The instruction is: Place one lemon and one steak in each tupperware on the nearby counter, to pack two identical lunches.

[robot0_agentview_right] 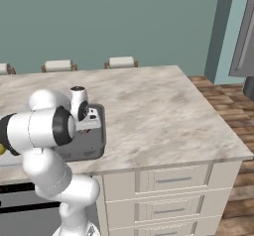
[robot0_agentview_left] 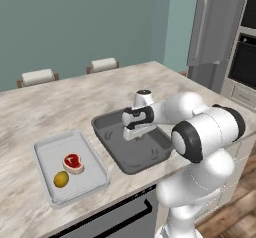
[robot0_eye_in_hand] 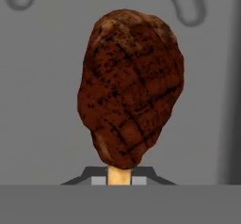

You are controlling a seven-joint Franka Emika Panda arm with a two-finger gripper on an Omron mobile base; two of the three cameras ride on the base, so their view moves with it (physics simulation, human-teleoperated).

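My gripper hangs low over the dark grey tupperware on the marble counter, shut on a dark brown-red steak. In the hand view the steak stands out from between the fingertips with the tray's grey floor right behind it. To the left, the shallow light grey tupperware holds a red steak and a lemon. From the right base view my own arm covers part of the dark tupperware.
Three white-backed stools stand beyond the counter's far edge. A tall steel fridge and a wall oven stand to the right. Drawer fronts run below the counter, and broad bare marble lies right of the trays.
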